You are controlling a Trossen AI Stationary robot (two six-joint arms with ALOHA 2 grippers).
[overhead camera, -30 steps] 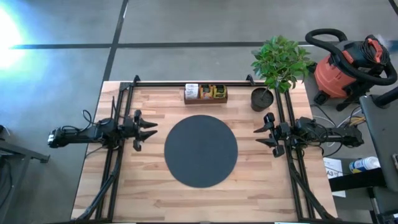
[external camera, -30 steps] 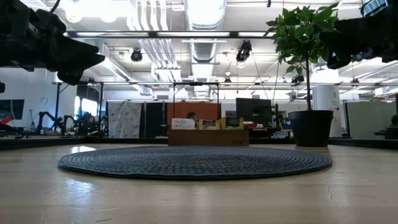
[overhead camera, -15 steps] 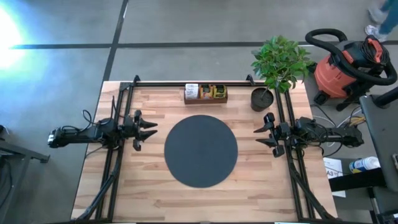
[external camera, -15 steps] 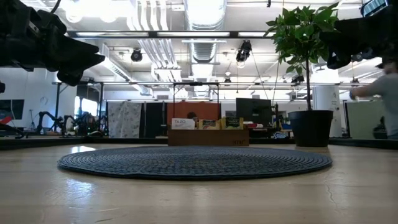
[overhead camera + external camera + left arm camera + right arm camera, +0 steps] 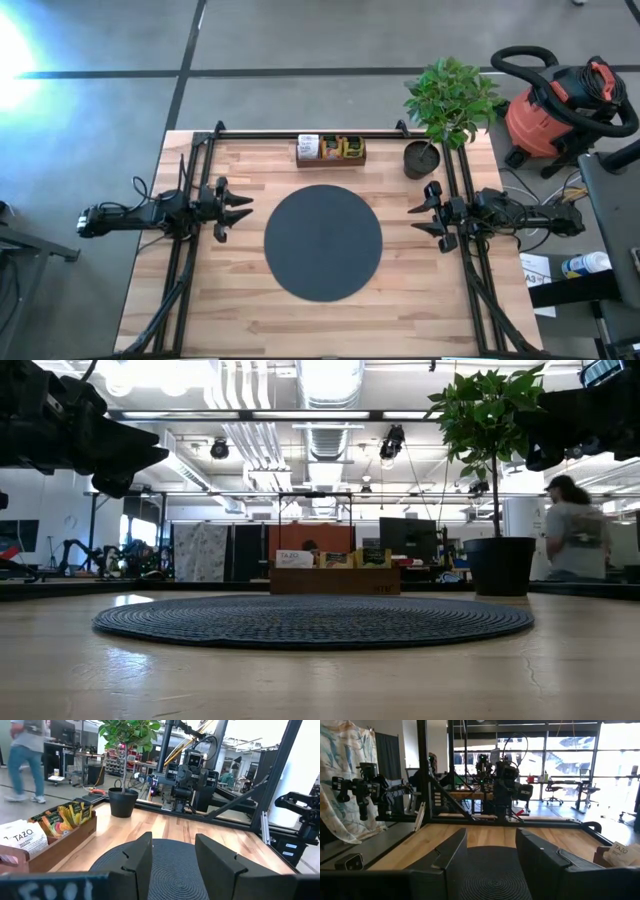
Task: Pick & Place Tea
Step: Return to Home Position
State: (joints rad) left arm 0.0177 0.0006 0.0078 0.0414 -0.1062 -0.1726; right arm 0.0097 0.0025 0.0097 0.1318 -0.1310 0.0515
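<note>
Tea packets [image 5: 335, 147] sit in the wooden tray [image 5: 331, 160] at the table's [image 5: 220, 300] far edge. Your left gripper [image 5: 243, 208] and right gripper [image 5: 412, 219] flank the black disc [image 5: 323, 242], fingers apart on both.

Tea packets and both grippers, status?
Left gripper open, left of black mat. Right gripper open, right of it. Tea packets in wooden organizer, far edge. None on mat.

We find the mat [image 5: 323, 242] at the middle of the table [image 5: 230, 300]. Behind it, at the far edge, is the tray [image 5: 331, 158] with tea packets [image 5: 347, 147] in it, and the potted plant [image 5: 422, 158] stands right of the tray. The left gripper [image 5: 248, 208] is left of the mat, the right gripper [image 5: 412, 218] right of it.
</note>
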